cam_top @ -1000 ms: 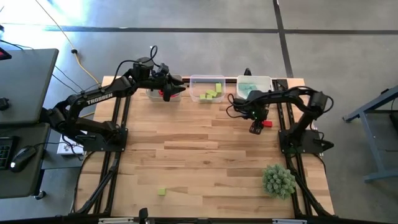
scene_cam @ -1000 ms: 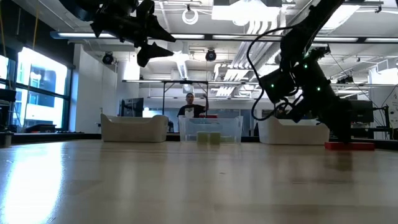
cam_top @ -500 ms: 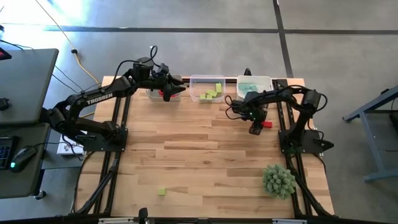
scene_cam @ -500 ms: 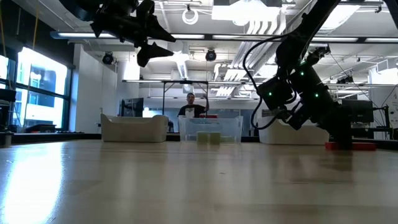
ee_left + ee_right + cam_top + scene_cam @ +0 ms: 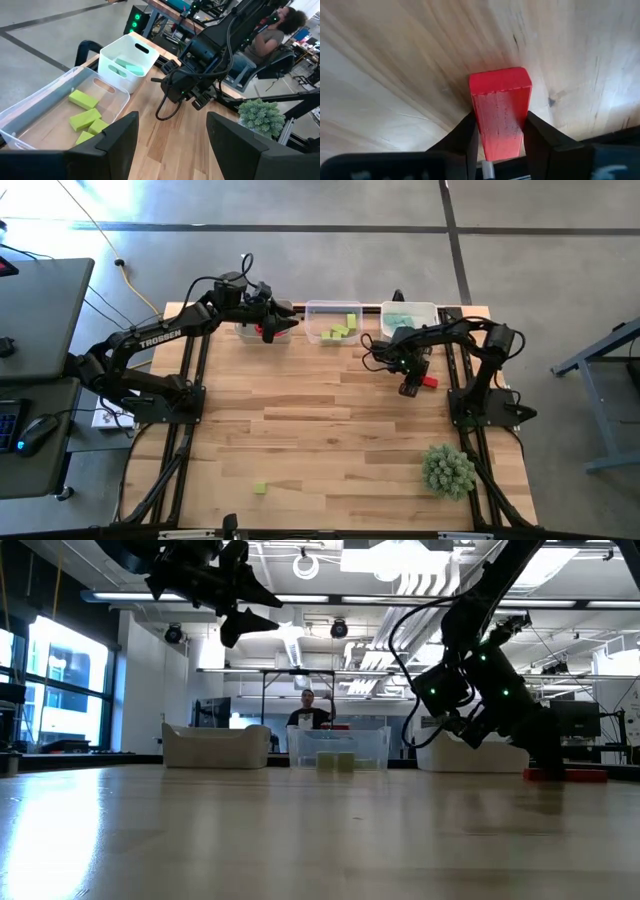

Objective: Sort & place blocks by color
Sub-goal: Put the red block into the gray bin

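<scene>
The right gripper [image 5: 409, 388] has drawn back slightly. Its fingers [image 5: 540, 134] pinch a red block [image 5: 500, 111]. The left gripper [image 5: 284, 325] spreads wide above a bin [image 5: 262, 336].

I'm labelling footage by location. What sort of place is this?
Probably an open lab or workshop: a polished concrete floor, exposed ceiling ducts, a computer desk beside the wooden table, and a person seated behind it.

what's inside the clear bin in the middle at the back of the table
The clear bin holds yellow-green blocks; the left wrist view shows four, the nearest cut off behind the left gripper's finger. Anything in that covered corner cannot be seen.
</scene>
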